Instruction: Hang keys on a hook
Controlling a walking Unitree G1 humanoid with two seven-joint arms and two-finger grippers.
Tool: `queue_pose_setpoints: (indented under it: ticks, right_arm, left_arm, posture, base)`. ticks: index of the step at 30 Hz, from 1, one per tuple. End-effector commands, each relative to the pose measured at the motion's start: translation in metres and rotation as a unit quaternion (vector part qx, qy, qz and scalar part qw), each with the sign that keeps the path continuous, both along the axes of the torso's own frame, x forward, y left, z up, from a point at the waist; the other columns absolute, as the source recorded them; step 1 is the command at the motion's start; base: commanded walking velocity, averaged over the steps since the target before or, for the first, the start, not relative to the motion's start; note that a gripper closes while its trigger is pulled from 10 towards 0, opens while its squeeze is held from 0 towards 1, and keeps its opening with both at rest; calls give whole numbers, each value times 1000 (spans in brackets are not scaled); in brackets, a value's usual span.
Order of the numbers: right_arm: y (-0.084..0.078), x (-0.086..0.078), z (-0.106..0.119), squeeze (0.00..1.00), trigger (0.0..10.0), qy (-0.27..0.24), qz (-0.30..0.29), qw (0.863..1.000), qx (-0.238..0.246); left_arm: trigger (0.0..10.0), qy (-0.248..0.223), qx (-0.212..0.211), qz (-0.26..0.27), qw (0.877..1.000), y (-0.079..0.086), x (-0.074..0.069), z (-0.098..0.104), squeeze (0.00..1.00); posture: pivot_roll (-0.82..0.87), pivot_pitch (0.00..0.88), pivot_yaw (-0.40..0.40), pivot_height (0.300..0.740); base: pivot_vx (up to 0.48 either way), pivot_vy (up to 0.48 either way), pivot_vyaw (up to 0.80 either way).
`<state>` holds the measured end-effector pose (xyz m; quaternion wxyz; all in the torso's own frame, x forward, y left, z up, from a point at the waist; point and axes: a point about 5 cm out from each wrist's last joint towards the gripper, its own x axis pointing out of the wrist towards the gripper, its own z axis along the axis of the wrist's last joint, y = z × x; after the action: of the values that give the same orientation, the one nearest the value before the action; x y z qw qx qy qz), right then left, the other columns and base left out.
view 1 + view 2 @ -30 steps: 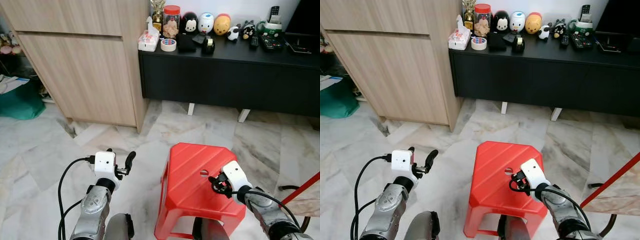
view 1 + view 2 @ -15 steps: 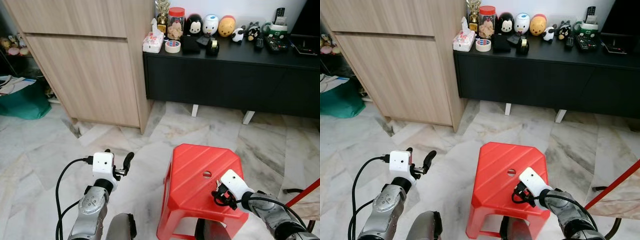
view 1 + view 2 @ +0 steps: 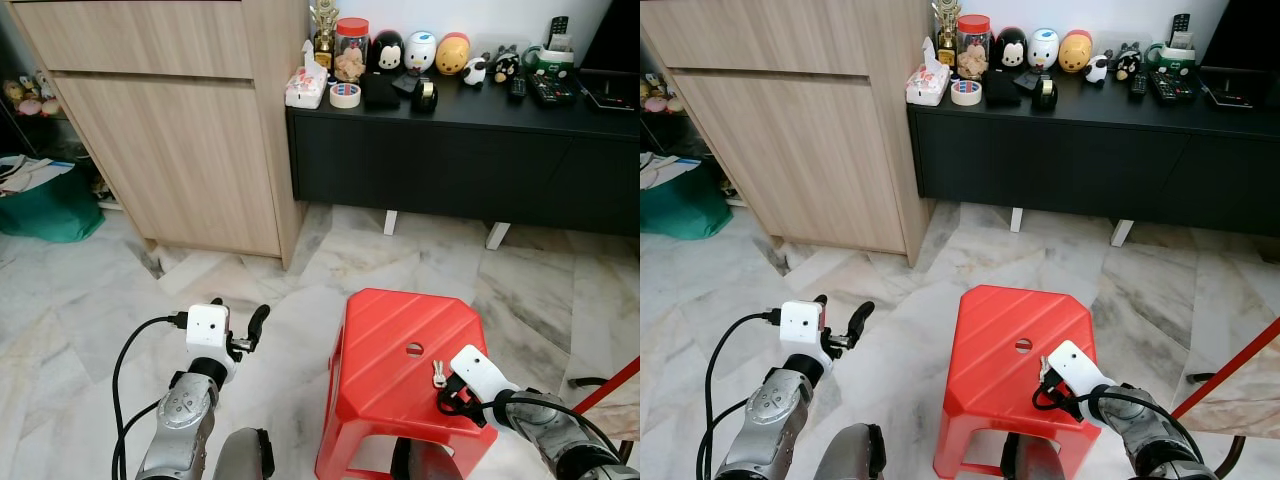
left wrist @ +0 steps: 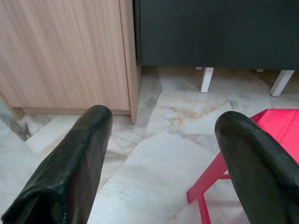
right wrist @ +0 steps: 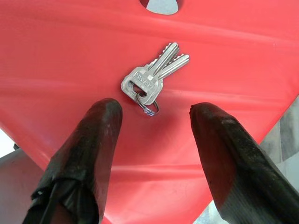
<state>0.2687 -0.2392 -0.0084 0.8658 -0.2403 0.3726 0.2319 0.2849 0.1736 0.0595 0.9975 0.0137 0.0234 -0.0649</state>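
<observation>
Silver metal keys (image 5: 152, 77) on a small ring lying flat on the red plastic stool (image 3: 400, 340), near its round hole. Right gripper (image 5: 154, 121) hovering just beside, fingers apart. Left gripper (image 4: 163, 140) waiting, fingers apart too.

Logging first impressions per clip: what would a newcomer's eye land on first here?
The bright red stool on the pale marble floor stands out. A small bunch of keys lies on its seat near the hole, with the right gripper open just short of them.
</observation>
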Motion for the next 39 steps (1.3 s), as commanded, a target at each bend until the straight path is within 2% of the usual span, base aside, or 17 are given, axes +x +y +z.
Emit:
queue_pose_setpoints:
  ticks: [1,5,11,12,14,15,16,17,18,19,36,39]
  right_arm:
    - [-3,1,2,0,10000,-6,-10,1000,0]
    - [4,4,2,0,10000,-18,-5,1000,9]
    - [5,1,-3,0,9725,0,-13,1000,-5]
    - [6,1,-3,0,4941,0,-14,1000,-3]
    - [6,1,-3,0,4941,-1,-15,1000,-2]
    - [7,2,-3,0,1176,-2,-15,1000,-2]
    - [8,2,-3,0,2039,-2,-16,1000,-2]
    - [9,2,-4,0,4510,-1,-16,1000,-2]
    - [9,2,-4,0,4510,-1,-16,1000,-2]
    - [10,2,-4,0,10000,0,-16,1000,-3]
    - [18,7,-4,0,10000,-12,-28,999,-11]
    - [24,11,-3,0,10000,-15,-46,999,11]
  left_arm:
    - [10000,5,8,1,1000,3,-2,-2,0]
    - [10000,6,9,-1,1000,2,-3,-2,0]
    - [10000,6,10,-4,1000,1,-3,-2,0]
    - [10000,7,10,-5,1000,1,-3,-2,0]
    - [10000,7,10,-5,1000,1,-3,-2,0]
    - [10000,7,11,-5,1000,1,-3,-2,0]
    - [10000,7,12,-5,1000,2,-4,-2,0]
    - [10000,8,13,-5,1000,3,-5,-2,0]
    - [10000,8,13,-5,1000,3,-5,-2,0]
    - [10000,9,13,-5,1000,4,-5,-3,0]
    - [10000,11,14,-11,1000,1,-7,-3,0]
    - [10000,11,16,-14,1000,1,-8,-2,0]
  posture:
    - [55,56,-4,613]
    - [55,59,-2,613]
    - [61,65,1,613]
    - [61,65,1,613]
    - [61,65,1,613]
    - [66,69,4,613]
    - [66,69,4,613]
    - [69,72,7,613]
    - [69,72,7,613]
    - [69,72,7,613]
    - [80,79,18,613]
    - [88,81,22,613]
  base:
    - [0,0,0]
    - [0,0,0]
    - [0,0,0]
    - [0,0,0]
    - [0,0,0]
    - [0,0,0]
    - [0,0,0]
    - [0,0,0]
    - [0,0,0]
    - [0,0,0]
    - [0,0,0]
    - [0,0,0]
